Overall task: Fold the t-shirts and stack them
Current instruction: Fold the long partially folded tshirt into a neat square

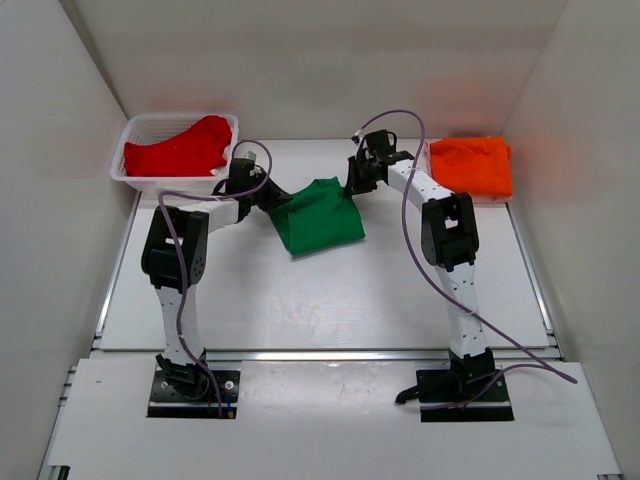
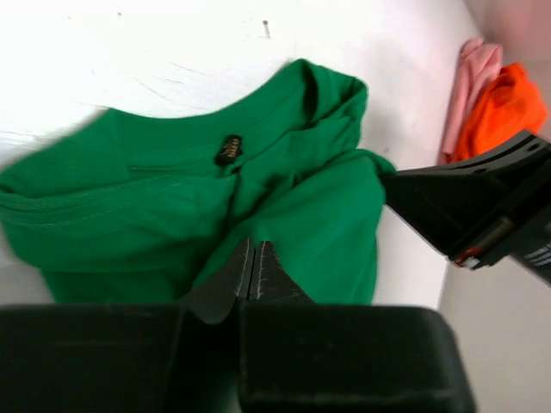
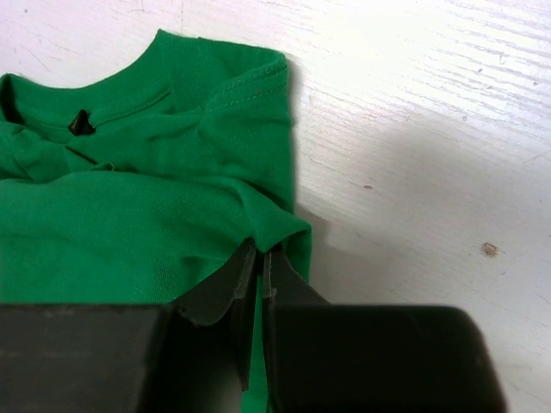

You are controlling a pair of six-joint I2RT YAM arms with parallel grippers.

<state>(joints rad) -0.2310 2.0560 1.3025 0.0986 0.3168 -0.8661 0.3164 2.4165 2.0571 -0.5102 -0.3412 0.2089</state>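
Note:
The green t-shirt (image 1: 318, 215) lies partly folded on the table's middle, collar and label up in the left wrist view (image 2: 172, 198). My left gripper (image 1: 270, 196) is shut on its left edge, with cloth pinched at the tips (image 2: 254, 258). My right gripper (image 1: 352, 186) is shut on a fold at the shirt's right edge (image 3: 260, 255); the shirt fills the left of that view (image 3: 129, 206). The red t-shirt (image 1: 180, 148) lies in the white basket (image 1: 130, 172) at the back left. The orange t-shirt (image 1: 472, 165) lies folded at the back right.
White walls close in the table on the left, back and right. A pink cloth (image 2: 469, 95) shows beside the orange t-shirt (image 2: 506, 112) in the left wrist view. The right arm's black gripper body (image 2: 473, 206) is close to the shirt's right edge.

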